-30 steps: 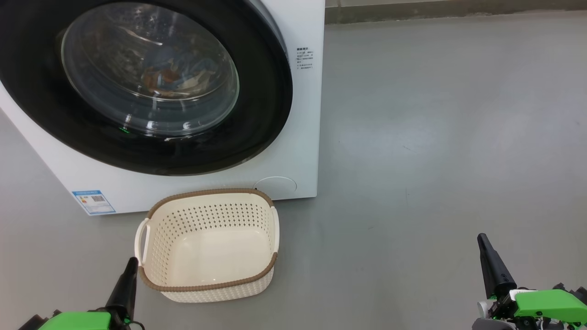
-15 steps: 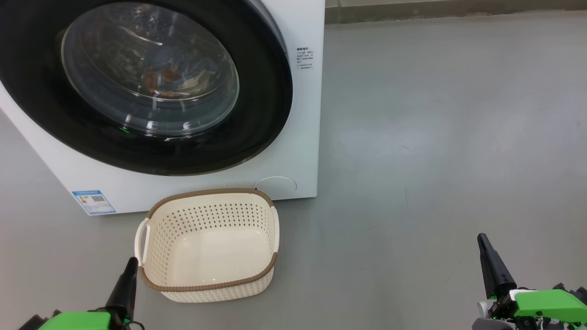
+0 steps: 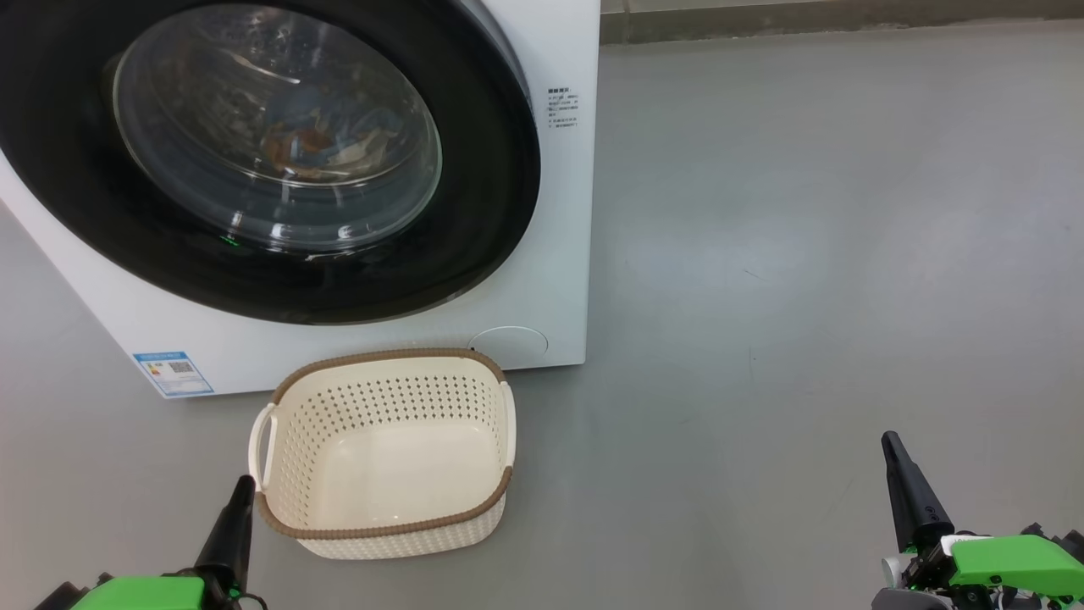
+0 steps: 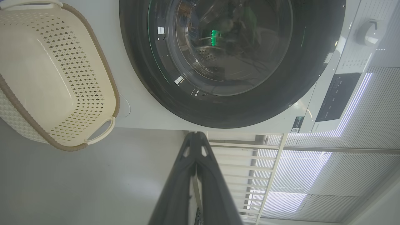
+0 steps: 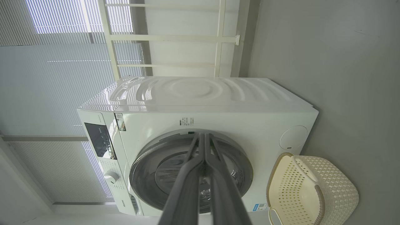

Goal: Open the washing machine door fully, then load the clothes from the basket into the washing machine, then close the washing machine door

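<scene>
Left gripper (image 3: pixel 241 490): two dark fingers pressed together with nothing between them. It sits low at the lower left of the head view, tip just beside the near-left corner of the basket (image 3: pixel 383 531) but apart from it. Right gripper (image 3: pixel 891 445): fingers likewise pressed together and empty, low over bare floor (image 3: pixel 804 254), well apart from everything. Basket: cream with a brown rim, empty, on the floor just in front of the washing machine (image 3: pixel 550 280), handles to left and right. Washing machine door (image 3: pixel 483 220): black rim flush against the white front, judged shut. Clothes (image 3: pixel 318 144): blue and orange-brown cloth seen through the glass, inside the drum. Bearing: the door lies ahead of and above the left gripper, the nearer arm; the right gripper lies off to the door's right. Task judged complete; no reach appears called for.
</scene>
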Tool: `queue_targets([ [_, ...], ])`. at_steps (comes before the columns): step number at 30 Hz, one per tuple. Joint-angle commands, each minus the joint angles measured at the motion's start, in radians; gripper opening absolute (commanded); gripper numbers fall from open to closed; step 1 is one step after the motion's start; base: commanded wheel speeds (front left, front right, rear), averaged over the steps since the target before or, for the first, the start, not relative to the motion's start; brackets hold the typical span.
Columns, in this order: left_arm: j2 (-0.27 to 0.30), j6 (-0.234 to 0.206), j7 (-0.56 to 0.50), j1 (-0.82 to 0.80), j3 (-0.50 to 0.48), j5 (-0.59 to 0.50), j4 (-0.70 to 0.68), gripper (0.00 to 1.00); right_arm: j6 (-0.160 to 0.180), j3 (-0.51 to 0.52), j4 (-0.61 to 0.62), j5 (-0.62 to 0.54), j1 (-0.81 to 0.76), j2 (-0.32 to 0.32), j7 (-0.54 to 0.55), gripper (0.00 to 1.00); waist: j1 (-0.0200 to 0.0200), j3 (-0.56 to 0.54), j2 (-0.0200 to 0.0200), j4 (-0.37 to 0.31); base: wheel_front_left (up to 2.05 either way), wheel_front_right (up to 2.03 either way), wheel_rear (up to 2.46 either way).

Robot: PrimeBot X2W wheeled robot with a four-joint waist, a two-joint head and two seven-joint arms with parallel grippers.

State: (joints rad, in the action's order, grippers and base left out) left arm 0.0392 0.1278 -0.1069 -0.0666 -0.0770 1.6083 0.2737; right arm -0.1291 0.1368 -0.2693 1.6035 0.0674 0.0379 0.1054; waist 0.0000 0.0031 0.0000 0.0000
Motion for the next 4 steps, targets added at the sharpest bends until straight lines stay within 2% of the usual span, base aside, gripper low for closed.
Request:
queue_targets([
  [1,0.013,0.003,-0.005,-0.041,-0.035,0.002,-0.029,0.00,-0.002,-0.023,0.025,0.005,0.040,0.012,0.008,0.00,0.0000,0.000,0.0000,0.000,0.00,0.00,0.00],
  [4,0.013,0.003,-0.005,-0.041,-0.035,0.001,-0.029,0.00,-0.002,-0.023,0.025,0.005,0.040,0.012,0.008,0.00,0.0000,0.000,0.0000,0.000,0.00,0.00,0.00],
])
